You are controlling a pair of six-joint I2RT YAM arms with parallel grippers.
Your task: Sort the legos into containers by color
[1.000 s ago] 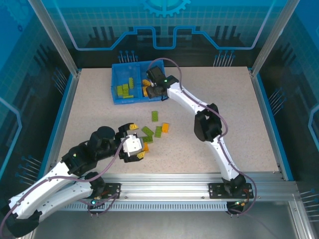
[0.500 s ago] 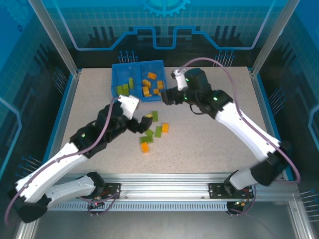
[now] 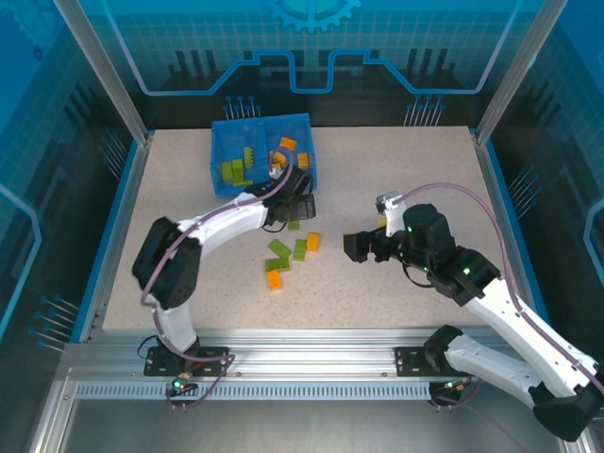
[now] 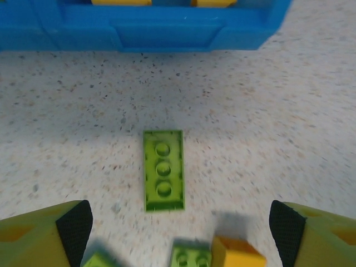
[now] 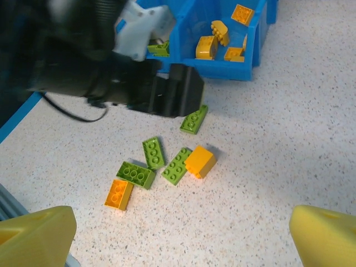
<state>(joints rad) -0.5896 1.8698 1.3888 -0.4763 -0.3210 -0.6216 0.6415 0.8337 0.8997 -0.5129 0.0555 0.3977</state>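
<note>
**Operator:** Start overhead. How do the legos look?

**Spotter:** They're small bricks, lime green and orange. In your blue tray (image 3: 241,190), green legos (image 3: 236,170) fill the left compartment and orange legos (image 3: 289,149) the right. Six loose bricks (image 3: 299,249), four green and two orange, lie on the table (image 3: 425,160) near the tray's front.

**Operator:** What changed?

**Spotter:** Half a second ago your right gripper (image 3: 351,245) hung beside the tray's right wall. It has pulled back to mid-table. Your left gripper (image 3: 300,203) has moved over from the loose bricks to the tray's front right corner. The bricks lie where they did.

**Operator:** Any room to move?

**Spotter:** You have bare tabletop from the right gripper out to the right and far edges.

**Operator:** Left wrist?

**Spotter:** Your fingers (image 4: 50,233) are spread wide and hold nothing. A flat green plate (image 4: 163,169) lies between them and the tray's front wall, touching neither. An orange brick (image 4: 236,253) sits at the bottom edge.

**Operator:** Right wrist?

**Spotter:** Your yellow fingertips (image 5: 36,233) stand far apart with nothing between them. Ahead, the left gripper sits just beside the green plate, close to the tray's corner.
</note>
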